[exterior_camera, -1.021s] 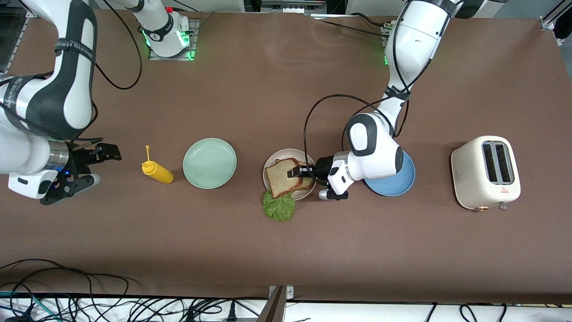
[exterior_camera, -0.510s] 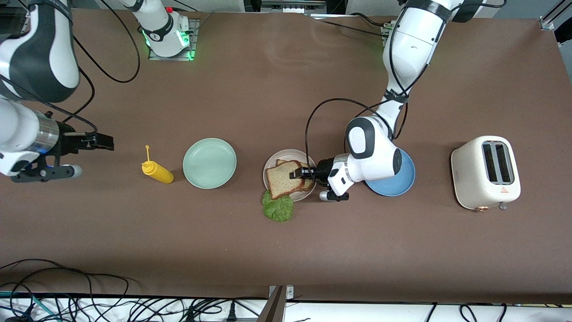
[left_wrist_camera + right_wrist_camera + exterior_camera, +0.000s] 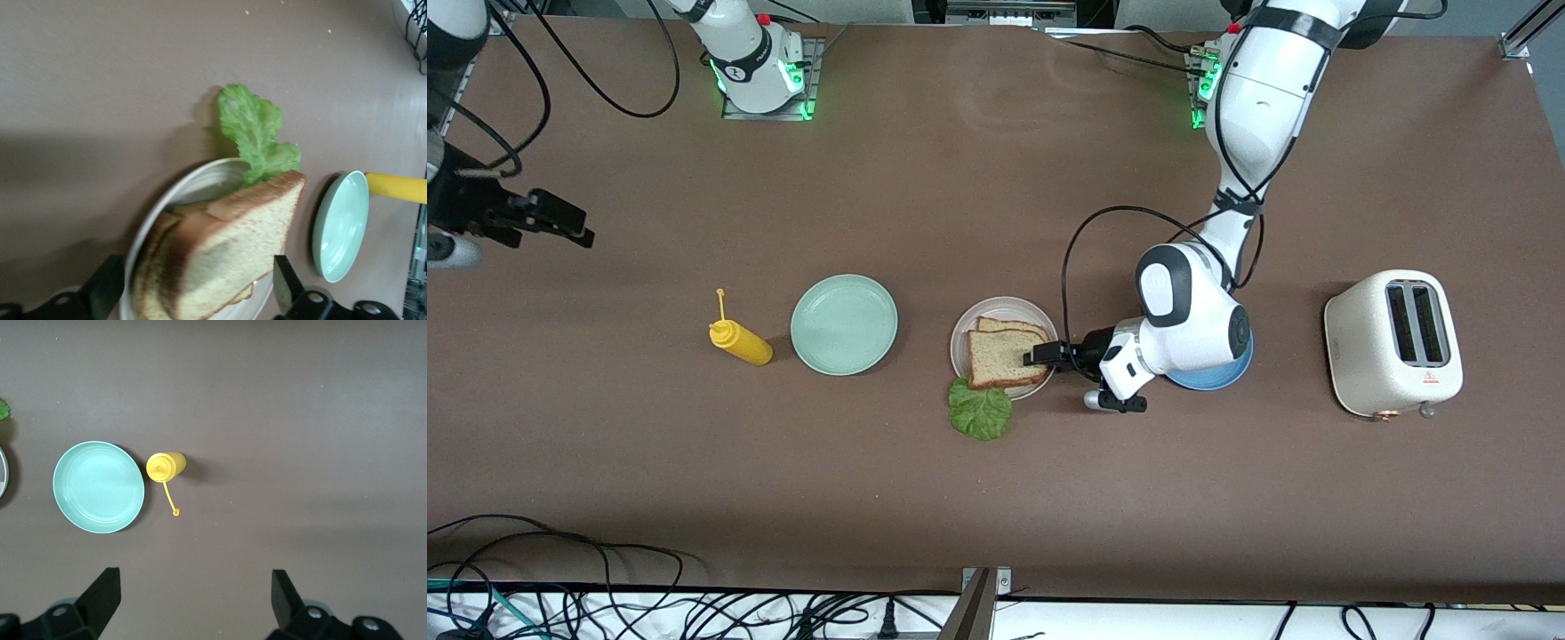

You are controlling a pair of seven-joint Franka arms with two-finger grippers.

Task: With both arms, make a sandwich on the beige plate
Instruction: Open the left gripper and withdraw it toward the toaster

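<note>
1. The right gripper waits with fingers apart, up over the table at the right arm's end.
2. The sandwich lies on the beige plate, its lettuce hanging out toward the front camera.
3. The left gripper is released, its fingers apart at the sandwich's edge.

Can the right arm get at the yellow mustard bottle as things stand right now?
Probably yes. The right pincer hangs open over bare table at the right arm's end, and the yellow mustard bottle lies in the open beside the mint-green plate, with nothing between them.
</note>
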